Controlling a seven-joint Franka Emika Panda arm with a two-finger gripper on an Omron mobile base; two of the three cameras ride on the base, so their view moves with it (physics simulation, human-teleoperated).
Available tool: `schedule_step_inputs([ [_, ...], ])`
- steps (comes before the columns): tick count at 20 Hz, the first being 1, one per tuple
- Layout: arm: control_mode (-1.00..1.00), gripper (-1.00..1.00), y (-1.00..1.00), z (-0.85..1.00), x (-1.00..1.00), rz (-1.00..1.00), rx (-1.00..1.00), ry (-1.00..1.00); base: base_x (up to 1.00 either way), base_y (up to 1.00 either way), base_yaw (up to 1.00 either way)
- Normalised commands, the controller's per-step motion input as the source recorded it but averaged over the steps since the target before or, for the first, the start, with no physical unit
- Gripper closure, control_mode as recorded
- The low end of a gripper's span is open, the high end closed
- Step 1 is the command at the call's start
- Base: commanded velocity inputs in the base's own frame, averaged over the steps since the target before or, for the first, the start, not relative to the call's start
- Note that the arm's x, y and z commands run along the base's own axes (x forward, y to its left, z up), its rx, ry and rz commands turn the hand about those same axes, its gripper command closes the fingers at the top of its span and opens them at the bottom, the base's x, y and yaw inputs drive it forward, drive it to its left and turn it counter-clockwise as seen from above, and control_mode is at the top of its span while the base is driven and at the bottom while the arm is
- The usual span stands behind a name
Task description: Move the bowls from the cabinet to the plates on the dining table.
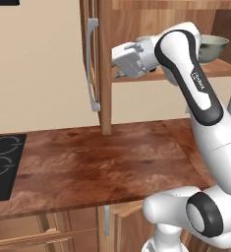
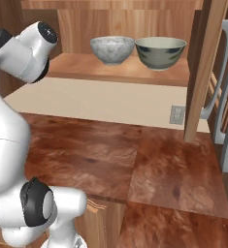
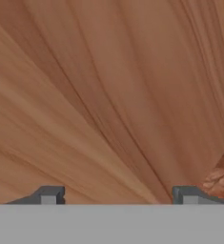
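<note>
1. The pincer (image 3: pixel 115 195) sits right up against bare wood grain, its two tips (image 3: pixel 49 194) standing well apart with nothing between them.
2. In the left base view the hand is at the open cabinet (image 1: pixel 107 69), level with the shelf (image 1: pixel 220 69), beside the door's edge.
3. Both bowls are on that shelf, off to the hand's side: the grey bowl (image 2: pixel 112 49) and the green bowl (image 2: pixel 160 52) stand side by side, just about touching, both upright.
4. The door (image 2: pixel 205 68) hangs open, its bar handle (image 1: pixel 92 64) on the far side of the door from the hand.
5. Below the pincer lies the wooden counter (image 1: pixel 102 167), with the stovetop (image 1: pixel 4 165) at its far end.
</note>
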Motion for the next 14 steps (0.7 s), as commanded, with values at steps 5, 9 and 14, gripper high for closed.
schedule_step_inputs([
  [5, -1.0, -1.0, 0.08, 0.0, -0.01, 0.0, 0.02, -0.06, 0.0, 0.0, 0.0],
  [9, -1.0, -1.0, -0.21, 0.0, 0.0, 0.0, -0.04, -0.07, 0.0, 0.0, 0.0],
  [14, -1.0, -1.0, -0.43, 0.0, -0.06, 0.0, -0.11, -0.1, 0.0, 0.0, 0.0],
])
